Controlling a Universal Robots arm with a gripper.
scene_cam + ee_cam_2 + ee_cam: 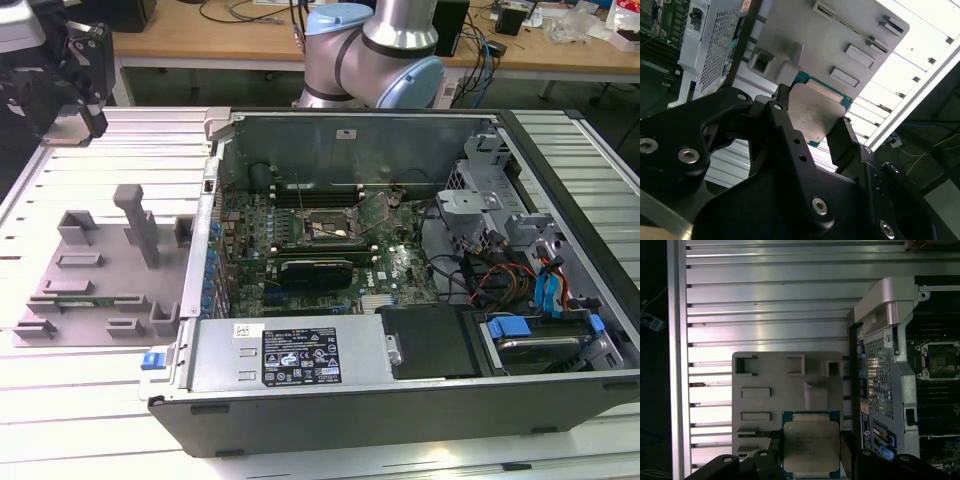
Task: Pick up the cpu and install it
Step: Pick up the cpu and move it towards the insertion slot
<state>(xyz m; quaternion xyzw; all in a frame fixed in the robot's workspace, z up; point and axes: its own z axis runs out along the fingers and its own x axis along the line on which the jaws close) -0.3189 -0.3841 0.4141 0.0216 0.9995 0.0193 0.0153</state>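
The cpu (811, 445) is a flat square chip with a silvery top plate and a teal edge. My gripper (811, 462) is shut on it, one black finger on each side, as both wrist views show. In the second wrist view the cpu (815, 112) sits between the fingers (781, 117) with the gripper (812, 127) clamped across it. In the exterior view the gripper (72, 115) hangs high at the far left, well above the ribbed table, with the grey cpu (68, 130) at its tip. The open socket (325, 228) lies on the motherboard inside the case, also seen as the socket (940, 360).
A grey moulded fixture tray (100, 280) with slots and posts lies on the ribbed aluminium table (60, 400), below the held chip (785, 385). The open computer case (420, 400) stands to its right in the exterior view, with drive cage and cables on that side.
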